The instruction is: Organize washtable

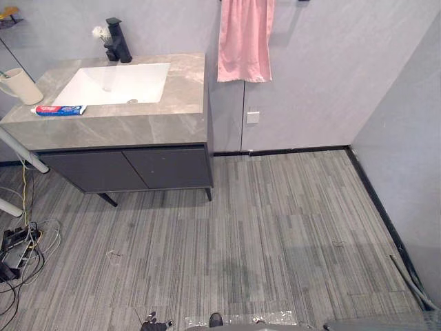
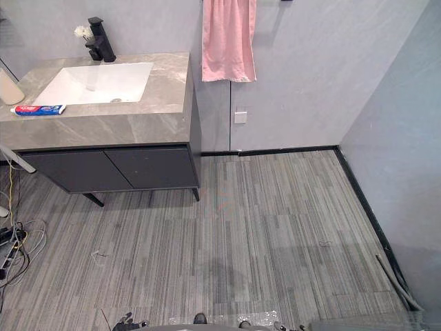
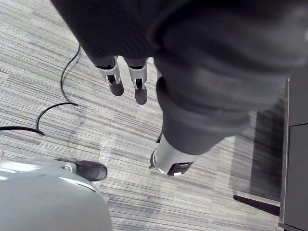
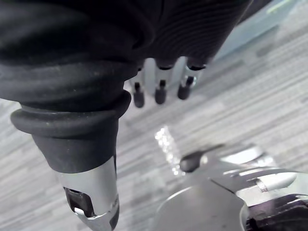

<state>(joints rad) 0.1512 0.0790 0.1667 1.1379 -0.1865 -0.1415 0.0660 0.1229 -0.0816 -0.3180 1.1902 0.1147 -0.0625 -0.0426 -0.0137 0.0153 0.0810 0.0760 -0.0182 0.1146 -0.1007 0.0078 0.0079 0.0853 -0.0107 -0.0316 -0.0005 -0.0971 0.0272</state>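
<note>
left hand (image 3: 139, 83) and right hand (image 4: 161, 90) hang over grey striped floor (image 1: 275, 227), fingers straight and loose, holding nothing. at upper left, a grey marble washtable (image 1: 138, 127) carries a red-and-blue toothpaste tube (image 1: 60, 109) before its white rectangular sink (image 1: 114, 83), a cream mug (image 1: 19, 85) just beside.

Toothpaste (image 1: 60, 109) lies on the countertop (image 1: 138, 125) before the sink (image 1: 114, 83), cup (image 1: 19, 85) further left.

Cup (image 1: 19, 85), toothpaste (image 1: 60, 109), faucet (image 1: 117, 41), perhaps flowers (image 1: 100, 32) around sink (image 1: 114, 83)
</note>
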